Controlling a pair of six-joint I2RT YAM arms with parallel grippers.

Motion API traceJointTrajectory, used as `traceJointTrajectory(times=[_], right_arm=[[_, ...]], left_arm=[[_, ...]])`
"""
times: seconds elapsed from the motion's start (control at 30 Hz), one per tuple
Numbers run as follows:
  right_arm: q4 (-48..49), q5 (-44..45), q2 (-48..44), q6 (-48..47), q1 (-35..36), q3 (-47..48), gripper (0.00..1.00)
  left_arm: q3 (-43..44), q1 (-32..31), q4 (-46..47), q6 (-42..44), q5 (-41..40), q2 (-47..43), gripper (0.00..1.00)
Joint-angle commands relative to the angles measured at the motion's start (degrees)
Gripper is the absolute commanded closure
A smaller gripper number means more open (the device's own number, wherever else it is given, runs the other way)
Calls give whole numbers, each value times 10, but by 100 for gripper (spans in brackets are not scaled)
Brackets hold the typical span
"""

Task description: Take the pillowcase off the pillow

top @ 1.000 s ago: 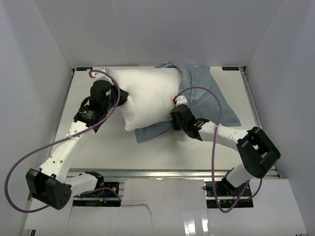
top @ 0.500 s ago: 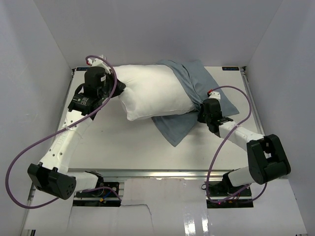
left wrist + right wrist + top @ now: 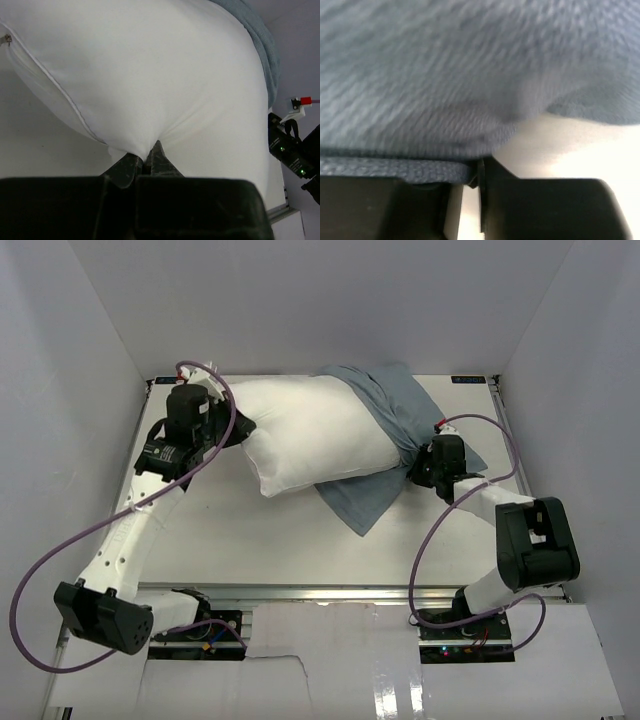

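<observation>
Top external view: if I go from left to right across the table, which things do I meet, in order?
left end effector, shut on the pillow's left edge → pillow → pillowcase, bunched over the pillow's right end → right end effector, shut on the pillowcase

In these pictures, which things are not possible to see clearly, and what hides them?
1. Top external: the right end of the pillow is covered by the pillowcase; how deep it sits cannot be told.
2. Top external: the fingertips of the right gripper are buried in bunched cloth.
3. Right wrist: the cloth is blurred, and the pale patch cannot be identified.
4. Left wrist: the body of the left gripper blocks the bottom of the view.
</observation>
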Motion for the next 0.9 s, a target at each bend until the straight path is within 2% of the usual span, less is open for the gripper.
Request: traceJointTrajectory(times=[0.0,0.03,0.1,0.17,0.2,0.27,0.3,0.37,0.47,0.53,0.7,0.87], right_arm=[[-47,8,-69,-42,-3,-2,78],[-65,13,-92,-49,14,-3,63],[-98,5,-181,-57,26,-9,51],[-131,-14,-264,-68,36,-9,36],[-141,-25,-285,-80,37,-1,22],[-153,-78,-311,-101,38,46,10],[-121,-102,-310,-122,39,57,4],[-106,-171,-270,-150,41,117,2],[-105,-191,-172,-174,52,227,2],[-106,-212,-96,-192,72,312,6],[-151,-169,57,-261,139,478,10],[-233,-157,216,-290,155,633,10]], left_arm=[[-64,21,103,9,91,-81,100],[-88,21,133,-3,116,-90,100],[-156,20,162,-31,153,-117,100],[-188,19,178,-46,145,-133,100],[-219,19,189,-51,142,-152,100],[-249,17,199,-57,146,-169,100],[-272,16,204,-61,151,-185,100],[-295,16,210,-67,161,-201,100],[-345,14,230,-76,174,-237,100],[-362,13,234,-74,177,-252,100],[-376,12,231,-73,191,-264,100],[-384,12,226,-68,189,-282,100]])
